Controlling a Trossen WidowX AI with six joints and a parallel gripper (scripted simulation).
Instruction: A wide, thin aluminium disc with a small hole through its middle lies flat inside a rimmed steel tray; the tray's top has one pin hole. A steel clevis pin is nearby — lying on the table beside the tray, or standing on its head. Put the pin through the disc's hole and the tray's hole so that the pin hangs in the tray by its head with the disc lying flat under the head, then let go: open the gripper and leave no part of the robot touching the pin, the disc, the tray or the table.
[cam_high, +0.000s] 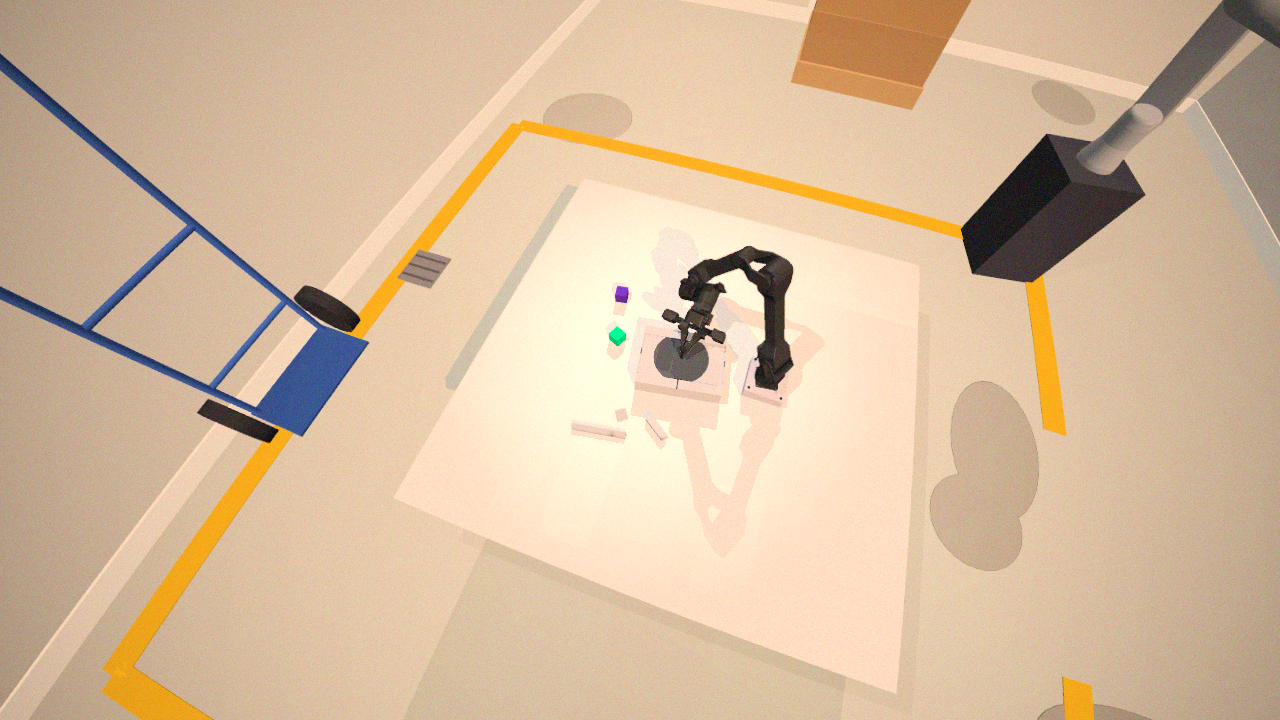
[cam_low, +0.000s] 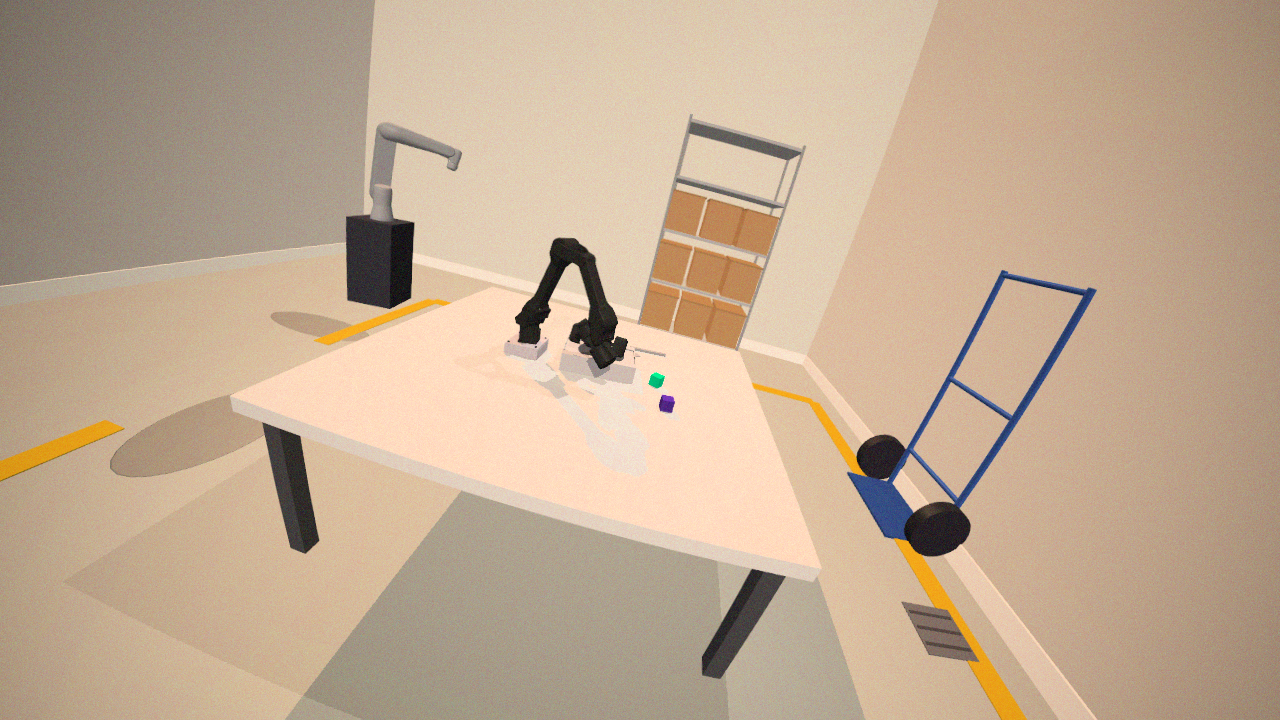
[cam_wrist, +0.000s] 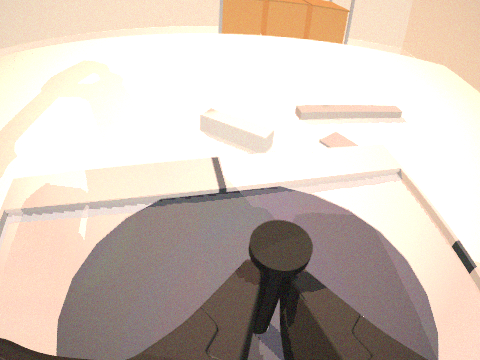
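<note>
My gripper (cam_high: 683, 354) (cam_wrist: 270, 274) is shut on the dark clevis pin (cam_wrist: 281, 245), over the middle part of the disc. The pin's round head is above the fingertips, and its shank runs down between the fingers, looking slightly slanted in the wrist view. The wide grey disc (cam_high: 665, 362) (cam_wrist: 150, 260) lies inside the rimmed pale tray (cam_high: 657, 391) (cam_low: 581, 364) (cam_wrist: 125, 182). The disc's hole and the tray's hole are hidden, and I cannot tell whether the pin's lower end is in either. In the exterior view the arm hides the fingertips and pin.
A green cube (cam_high: 616, 336) (cam_low: 657, 380) and a purple cube (cam_high: 621, 294) (cam_low: 666, 403) stand beside the tray. A long pale bar (cam_high: 597, 431) (cam_wrist: 348, 113), a shorter block (cam_high: 656, 430) (cam_wrist: 236, 131) and a small flat piece (cam_high: 622, 414) (cam_wrist: 338, 140) lie off another side.
</note>
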